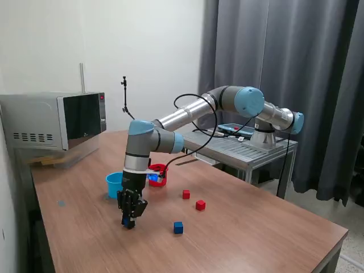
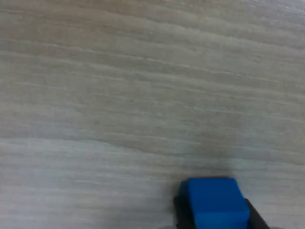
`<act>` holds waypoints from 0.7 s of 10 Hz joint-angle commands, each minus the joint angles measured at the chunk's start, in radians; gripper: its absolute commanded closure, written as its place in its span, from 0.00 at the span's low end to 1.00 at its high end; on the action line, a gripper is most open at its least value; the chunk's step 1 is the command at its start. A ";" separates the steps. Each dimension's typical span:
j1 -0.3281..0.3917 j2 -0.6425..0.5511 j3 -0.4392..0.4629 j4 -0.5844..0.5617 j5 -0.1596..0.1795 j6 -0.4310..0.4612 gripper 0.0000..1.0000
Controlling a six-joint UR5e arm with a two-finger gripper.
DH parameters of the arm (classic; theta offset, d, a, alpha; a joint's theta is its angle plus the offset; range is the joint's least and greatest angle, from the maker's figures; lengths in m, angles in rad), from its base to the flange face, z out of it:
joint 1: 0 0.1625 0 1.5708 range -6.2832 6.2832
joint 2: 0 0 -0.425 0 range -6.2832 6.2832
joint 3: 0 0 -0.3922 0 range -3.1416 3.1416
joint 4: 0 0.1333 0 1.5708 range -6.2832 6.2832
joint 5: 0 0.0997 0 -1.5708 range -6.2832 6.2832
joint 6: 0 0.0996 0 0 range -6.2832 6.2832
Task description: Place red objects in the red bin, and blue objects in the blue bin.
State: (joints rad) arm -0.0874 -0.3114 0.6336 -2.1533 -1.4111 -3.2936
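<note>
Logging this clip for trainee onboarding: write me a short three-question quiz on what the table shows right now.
1. How many small solid red cubes lie loose on the wooden table?
2. True or false: the gripper hangs directly above the round red plastic cup.
3. What sits between the fingers in the wrist view? A) a red cube B) a small dark blue cube C) nothing

Key
1. Two.
2. False: it is low at the tabletop, off to the side of the red cup, near the round light blue plastic cup.
3. B.

a microwave (image 1: 54, 120) sits on the wooden table (image 1: 256, 227) near a white wall.
</note>
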 commanded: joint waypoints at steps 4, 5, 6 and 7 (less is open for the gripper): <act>0.000 -0.056 0.011 0.000 -0.029 0.014 1.00; 0.000 -0.083 0.024 0.000 -0.031 0.014 1.00; -0.002 -0.107 0.047 0.000 -0.043 0.014 1.00; -0.002 -0.126 0.066 0.000 -0.058 0.015 1.00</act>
State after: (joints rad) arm -0.0881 -0.4044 0.6725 -2.1537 -1.4511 -3.2798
